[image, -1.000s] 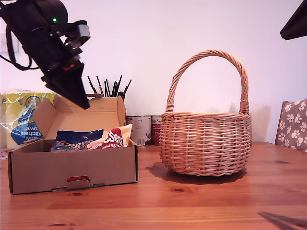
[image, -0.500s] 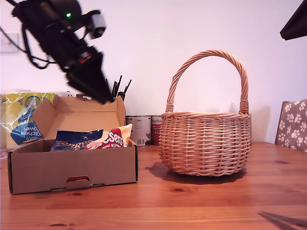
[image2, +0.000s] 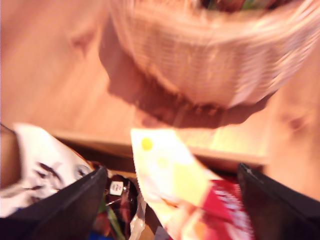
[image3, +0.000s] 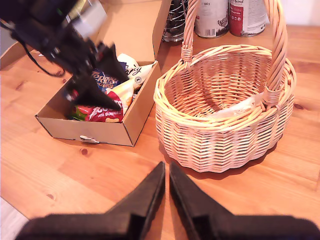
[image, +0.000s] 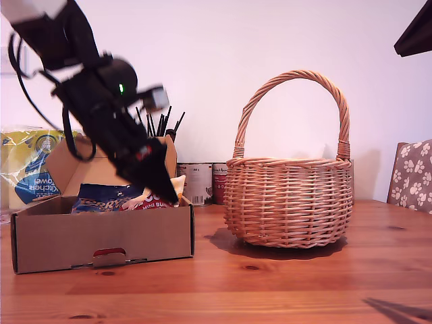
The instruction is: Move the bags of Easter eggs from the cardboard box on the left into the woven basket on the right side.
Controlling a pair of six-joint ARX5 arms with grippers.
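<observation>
Steeply tilted, my first gripper reaches into the cardboard box beside the woven basket, jaws spread wide over the red and white bag. My second gripper hovers above the table, jaws nearly closed, empty.

A yellow and blue towel pack sits at the exterior view's left. Two tins stand by the wall. Dark sticks, maybe pens, poke up. A paw-print cushion shows at that view's right.
</observation>
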